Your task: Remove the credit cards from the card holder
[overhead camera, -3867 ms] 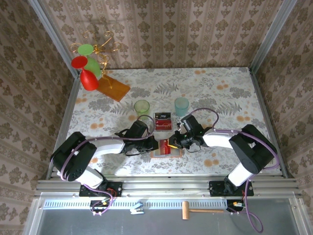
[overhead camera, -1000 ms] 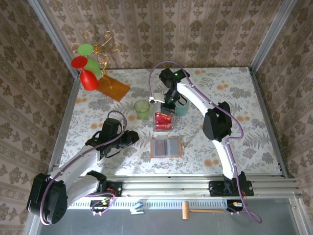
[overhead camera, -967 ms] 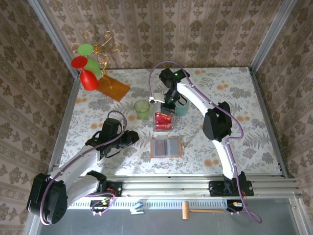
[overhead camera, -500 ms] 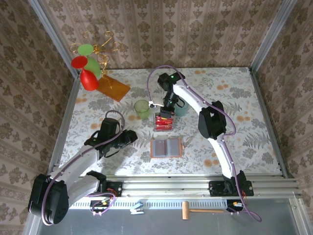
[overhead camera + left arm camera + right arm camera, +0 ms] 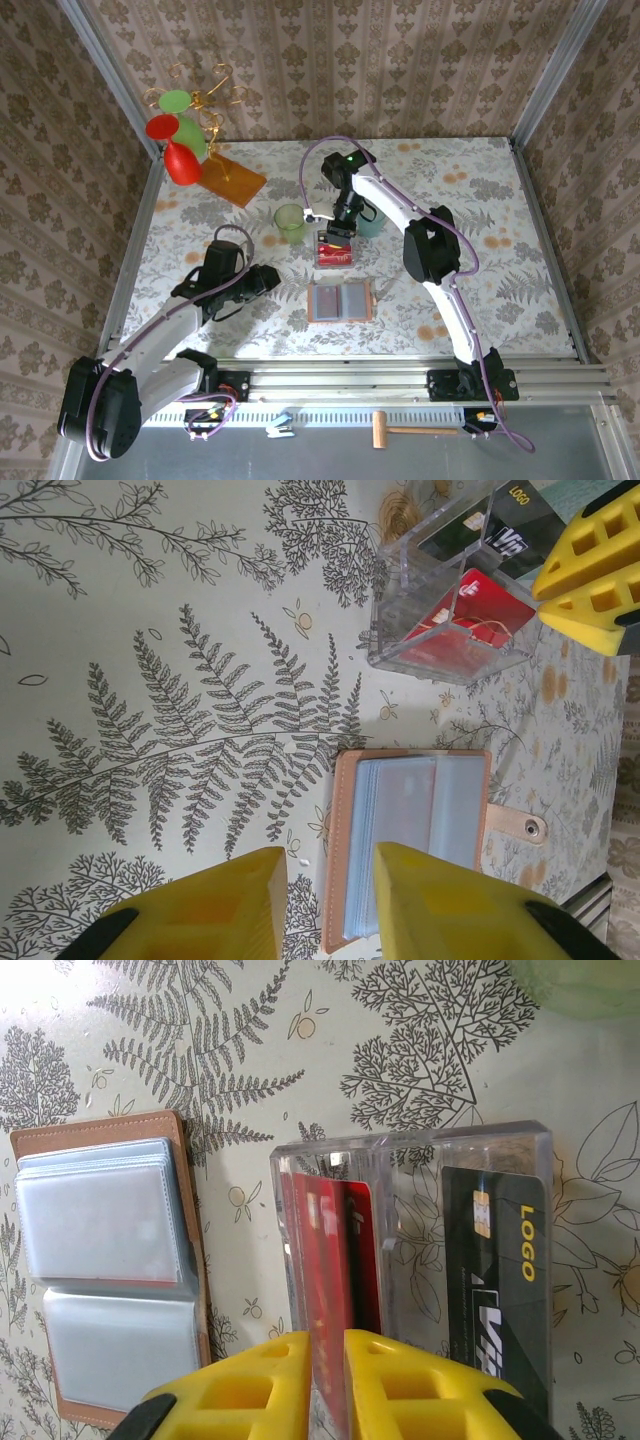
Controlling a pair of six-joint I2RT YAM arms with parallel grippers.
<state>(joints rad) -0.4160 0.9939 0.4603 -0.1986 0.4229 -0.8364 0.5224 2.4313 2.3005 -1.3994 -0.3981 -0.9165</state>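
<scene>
**Right gripper (image 5: 328, 1385) over the clear tray (image 5: 410, 1175); card holder (image 5: 340, 301) open near the table's (image 5: 480, 200) near edge**

The card holder lay spread flat, about midway along the table's width and close to its near edge. Its grey-blue sleeves faced up inside a tan border, and a snap tab stuck out on one side. The credit cards (image 5: 334, 250) lay in the clear tray, just beyond the holder toward the far edge. The tray and the holder were near each other but not touching. The tray sat on the near side of the gap between the green cup (image 5: 290, 222) and the blue cup (image 5: 372, 217).

The right gripper hovered just above the tray. In the right wrist view its yellow fingers (image 5: 240, 1390) stood only narrowly apart. The edge of a red card (image 5: 335, 1260) ran up between them, and whether they clamped it could not be told. A black card (image 5: 495, 1270) with light lettering stood in the same tray, to one side of the fingers. The card holder lay well clear of this gripper, on the other side of the tray.

The left gripper (image 5: 330, 900) hung above the table on the left of the holder, nearer the left edge. Its jaws were modestly parted with nothing between them. In the left wrist view the holder lay just beyond its fingertips, and the tray farther off.
</scene>
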